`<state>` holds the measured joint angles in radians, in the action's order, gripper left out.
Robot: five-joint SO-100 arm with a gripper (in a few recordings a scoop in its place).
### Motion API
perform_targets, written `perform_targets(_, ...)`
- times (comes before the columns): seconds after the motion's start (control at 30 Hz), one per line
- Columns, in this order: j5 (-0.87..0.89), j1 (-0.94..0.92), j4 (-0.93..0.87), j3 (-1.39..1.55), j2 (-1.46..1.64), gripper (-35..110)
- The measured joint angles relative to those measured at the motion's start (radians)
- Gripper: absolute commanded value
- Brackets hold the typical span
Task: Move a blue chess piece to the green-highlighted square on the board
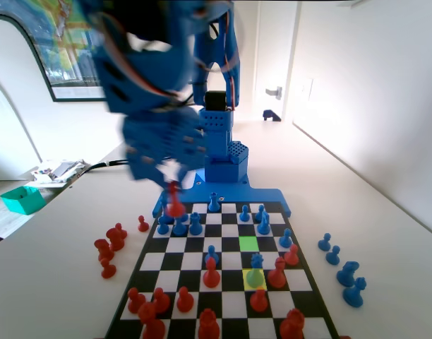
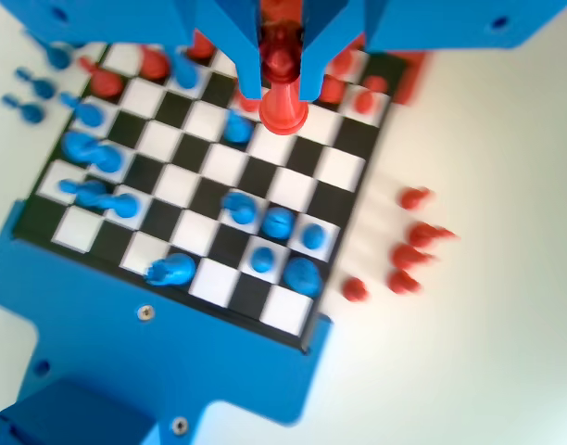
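my gripper (image 2: 281, 79) pinching a red pawn (image 2: 283, 104), up over the board (image 1: 175, 245) | blue crowned piece on the yellow square (image 1: 246, 280) | green square (image 1: 248, 243) just behind it, toward my base

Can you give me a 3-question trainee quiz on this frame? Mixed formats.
1. True or false: the gripper is shut on a red pawn.
2. On the board, in the fixed view, what stands on the yellow-highlighted square? A) a red pawn B) a blue chess piece C) nothing
3. Fill in: the green-highlighted square holds ____ pieces.

Key
1. True; the pawn is lifted above the board.
2. B, the blue chess piece.
3. No.
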<state>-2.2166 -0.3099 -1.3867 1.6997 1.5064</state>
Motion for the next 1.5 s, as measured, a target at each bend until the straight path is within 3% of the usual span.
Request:
perform_targets(0.4, -0.140, -0.291, -0.087, -0.067, -0.015, 1)
perform_targets(0.93, 0.005, -0.296, 0.086, -0.209, -0.328, 1)
perform_targets(1.5, 0.025, -0.281, 0.334, -0.135, -0.448, 1)
